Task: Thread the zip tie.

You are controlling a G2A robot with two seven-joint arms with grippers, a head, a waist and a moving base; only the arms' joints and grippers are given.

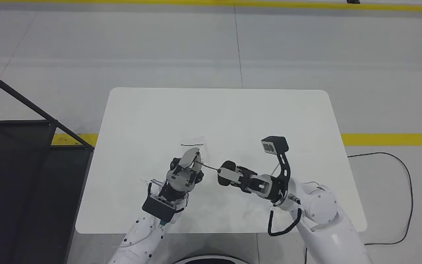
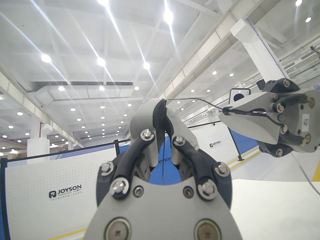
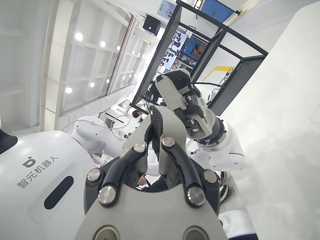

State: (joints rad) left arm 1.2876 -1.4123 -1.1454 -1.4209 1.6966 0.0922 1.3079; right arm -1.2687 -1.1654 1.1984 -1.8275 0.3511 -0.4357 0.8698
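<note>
Zip tie [image 2: 226, 112]: a thin black plastic strip, held in the air above the middle of the table and strung between the two grippers. The left gripper [image 2: 162, 106] has its jaws pressed together on one stretch. The strip's loose length hangs down between its grey fingers and ribbed black pads [image 2: 160, 116]. The right gripper [image 2: 222, 116] is likewise clamped on the strip, with a small blocky knot of black plastic sitting right at its pointed tip and the strip running back along the seam of its jaws.

From above, the left gripper [image 1: 192, 160] and right gripper [image 1: 221, 171] face each other, close but apart, with the zip tie [image 1: 210, 167] bridging the gap. Both have smooth grey shells, black curved links and round silver bolts.

The table [image 1: 264, 112] is plain matte white with rounded corners. A thin dark strand [image 1: 192, 142] lies on it just beyond the left gripper. Around it is pale grey floor with a yellow line [image 1: 382, 139], and a black frame [image 1: 26, 165] stands to one side. Overhead are white ceiling beams with round lamps [image 2: 101, 62].
</note>
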